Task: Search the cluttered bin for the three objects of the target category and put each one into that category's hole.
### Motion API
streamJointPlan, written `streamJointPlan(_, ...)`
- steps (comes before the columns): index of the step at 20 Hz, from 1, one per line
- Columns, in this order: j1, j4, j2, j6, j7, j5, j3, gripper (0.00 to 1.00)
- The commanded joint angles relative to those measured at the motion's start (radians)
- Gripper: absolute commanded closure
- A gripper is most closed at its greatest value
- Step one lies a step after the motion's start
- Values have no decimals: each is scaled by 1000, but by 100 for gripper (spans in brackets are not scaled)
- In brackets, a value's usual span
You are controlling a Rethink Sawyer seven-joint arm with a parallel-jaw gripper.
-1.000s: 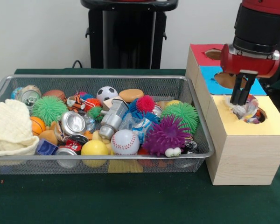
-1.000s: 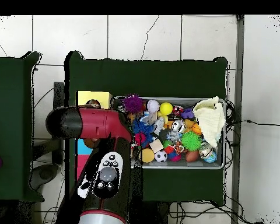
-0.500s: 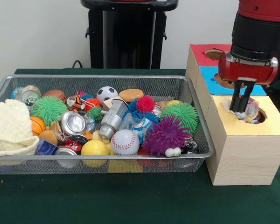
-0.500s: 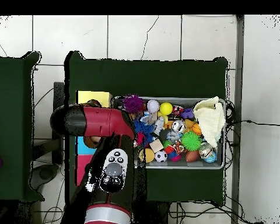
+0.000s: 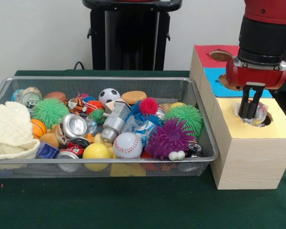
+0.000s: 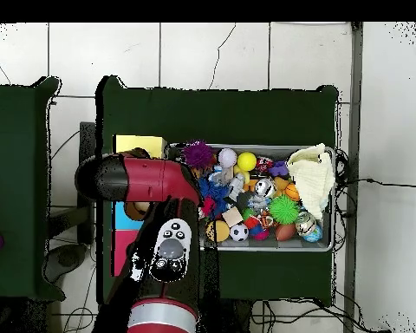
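My gripper [image 5: 248, 113] hangs over the round hole in the yellow top of the wooden box [image 5: 276, 128], right of the bin. Its two dark fingers stand close together, pressing on a crumpled clear plastic wrapper [image 5: 260, 114] that sits in the hole's mouth. The box's blue section [image 5: 218, 87] and red section [image 5: 205, 52] lie behind, each with its own hole. In the overhead view the red arm [image 6: 151, 182] covers the gripper and the hole; only a corner of the yellow top [image 6: 140, 144] shows.
The wire mesh bin [image 5: 105, 161] left of the box is packed with a baseball [image 5: 127, 145], purple [image 5: 169, 137] and green [image 5: 185, 117] spiky balls, crushed cans [image 5: 74, 125], a soccer ball [image 5: 109, 95] and a cream cloth [image 5: 9, 130].
The gripper has shifted slightly right and lower over the yellow hole, and the wrapper has sunk deeper into the hole with it. The bin's contents have not moved.
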Motion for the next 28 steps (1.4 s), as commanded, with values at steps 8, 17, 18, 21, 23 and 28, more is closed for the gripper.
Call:
streamJointPlan(8,33,11,123,-26,200,-10,13,100)
streamJointPlan(17,20,3,148,-48,167,-17,26,100)
streamJointPlan(18,18,11,146,-61,165,-19,29,100)
streamJointPlan(21,13,14,149,-74,157,-22,36,100)
streamJointPlan(23,10,9,153,-81,154,-21,39,100)
streamJointPlan(28,5,-14,178,-102,148,-22,42,100)
